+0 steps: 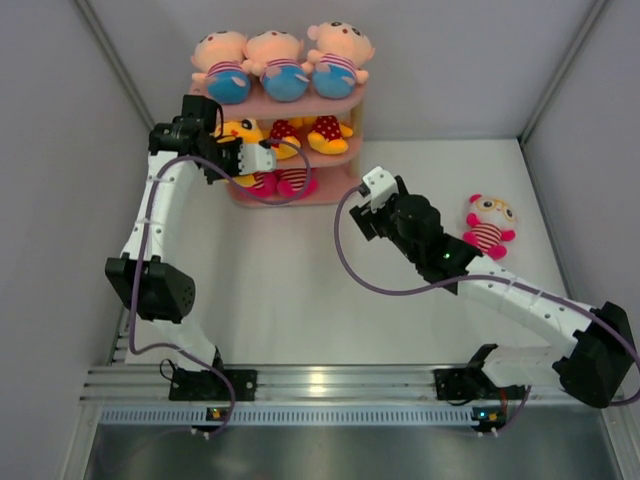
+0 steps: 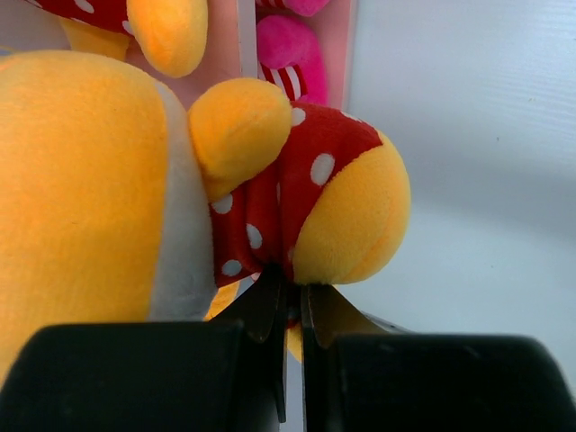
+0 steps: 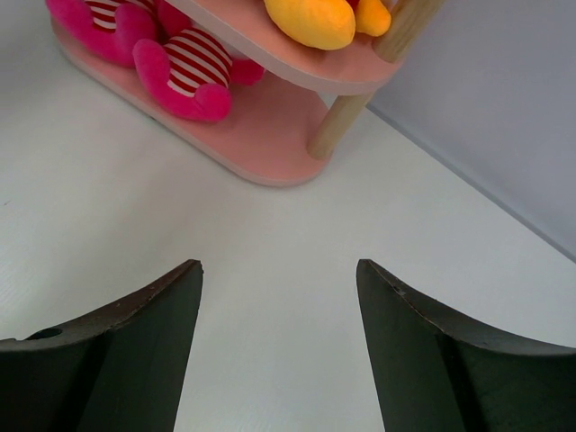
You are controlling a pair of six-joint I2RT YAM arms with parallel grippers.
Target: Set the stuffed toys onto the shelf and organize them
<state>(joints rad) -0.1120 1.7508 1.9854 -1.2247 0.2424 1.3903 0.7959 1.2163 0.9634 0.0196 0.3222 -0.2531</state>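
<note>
The pink three-tier shelf (image 1: 352, 100) stands at the back. Three peach-headed dolls (image 1: 285, 65) sit on its top board. Yellow polka-dot dolls (image 1: 328, 132) sit on the middle board, and pink striped dolls (image 1: 285, 182) on the bottom board. My left gripper (image 1: 252, 150) is at the middle board's left end, shut on the red polka-dot body of a yellow doll (image 2: 297, 171); its fingertips (image 2: 270, 301) pinch the fabric. My right gripper (image 1: 366, 205) is open and empty over the table, right of the shelf. One pink-white striped doll (image 1: 490, 225) lies on the table, right of it.
White walls enclose the table on the left, back and right. In the right wrist view the shelf's bottom board (image 3: 270, 144), a wooden post (image 3: 346, 112) and a pink striped doll (image 3: 189, 76) lie ahead. The left arm's cable (image 1: 290, 195) loops before the shelf.
</note>
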